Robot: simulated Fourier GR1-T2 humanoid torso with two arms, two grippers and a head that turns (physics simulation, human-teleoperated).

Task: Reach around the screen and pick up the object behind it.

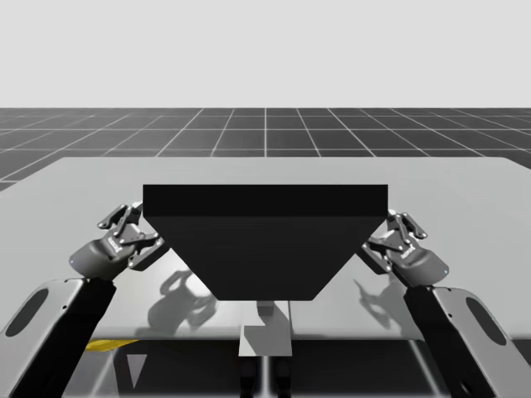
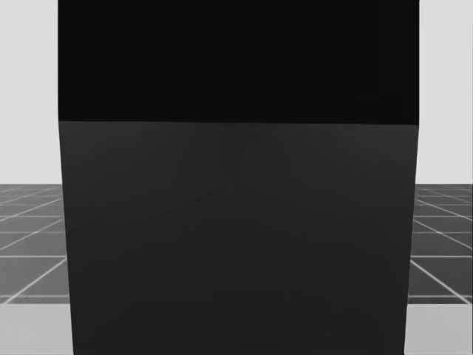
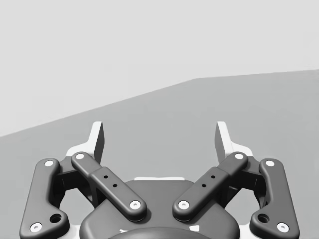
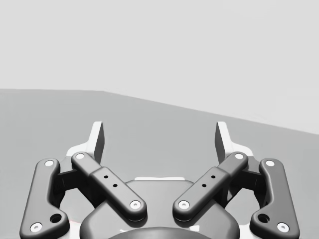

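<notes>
Screen (image 1: 265, 240) blocks head view — left tool (image 3: 159, 139), right tool (image 4: 159, 139) flanking, open.

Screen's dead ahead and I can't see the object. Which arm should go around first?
Neither is clearly ahead. My left gripper and right gripper both hang open, each beside its own end of the screen, about level. The object is hidden, so I cannot tell which side it favours; either would do.
</notes>
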